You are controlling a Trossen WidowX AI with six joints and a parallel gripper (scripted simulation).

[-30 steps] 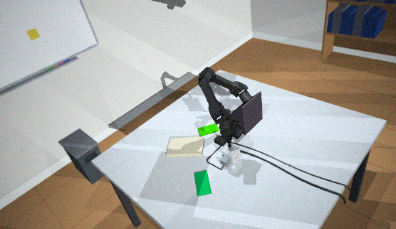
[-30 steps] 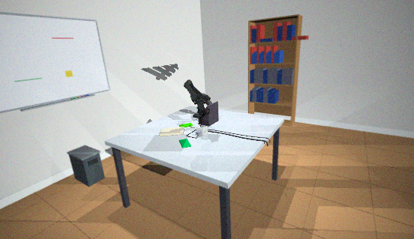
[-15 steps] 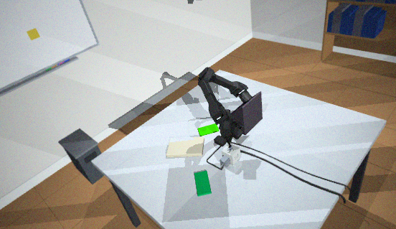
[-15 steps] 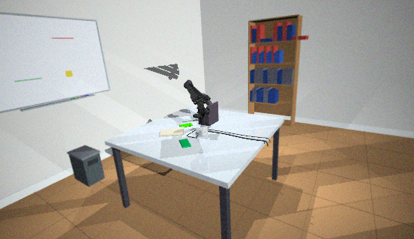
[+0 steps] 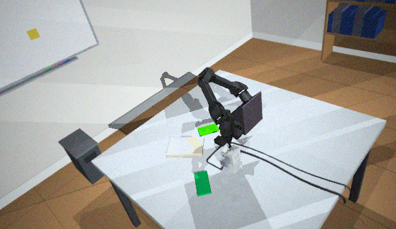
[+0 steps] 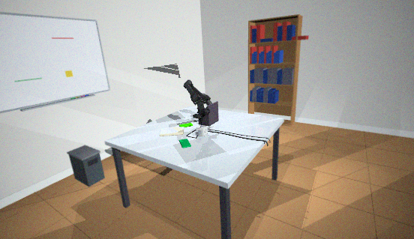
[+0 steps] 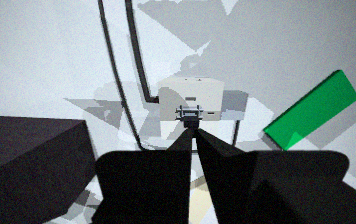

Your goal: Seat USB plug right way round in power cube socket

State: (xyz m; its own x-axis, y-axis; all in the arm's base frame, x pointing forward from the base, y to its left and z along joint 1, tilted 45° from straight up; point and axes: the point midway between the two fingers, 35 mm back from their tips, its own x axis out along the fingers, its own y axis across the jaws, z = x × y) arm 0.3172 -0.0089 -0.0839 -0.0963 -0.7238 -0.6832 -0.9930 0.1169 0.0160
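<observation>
The pale power cube (image 5: 234,156) (image 6: 203,131) (image 7: 172,100) stands on the table, with slots on its top. A grey block (image 5: 224,161) (image 7: 235,105) is at its side. My gripper (image 5: 229,146) (image 7: 193,132) is above the cube, pointing down, and is shut on the USB plug (image 7: 190,114). The plug's dark body is at the fingertips. Its metallic part shows over the cube's top, near the open slot in the wrist view. Whether its tip is inside a socket, and which way round it is, I cannot tell.
A dark upright panel (image 5: 252,113) (image 6: 209,115) (image 7: 45,150) stands close beside the arm. Two black cables (image 7: 136,50) run from the cube area to the table edge. A green box (image 5: 202,183) (image 6: 184,143) (image 7: 312,112), bright green piece (image 5: 208,129) (image 6: 186,125) and cream notebook (image 5: 178,147) lie nearby.
</observation>
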